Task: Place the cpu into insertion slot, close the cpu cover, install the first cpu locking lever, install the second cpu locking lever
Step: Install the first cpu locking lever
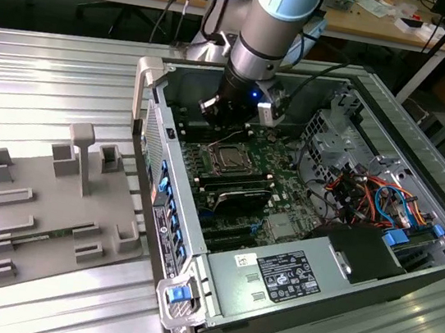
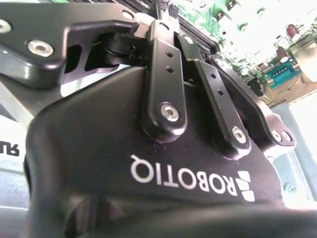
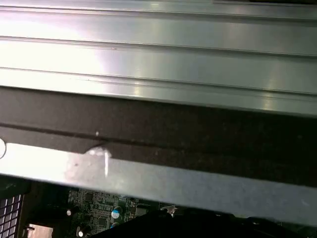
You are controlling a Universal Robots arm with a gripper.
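Hovering my hand (image 1: 230,120) just above the insertion slot (image 1: 228,159) inside the open computer case (image 1: 375,262) for socket work, I am seeing no cpu and my fingers are shut.

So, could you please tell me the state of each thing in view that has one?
computer case: lying on its side, side panel off, inside exposed.
insertion slot: on the green board, cover down over it.
gripper: inside the case, just above the slot.
grey fixture tray: on the table beside the case.
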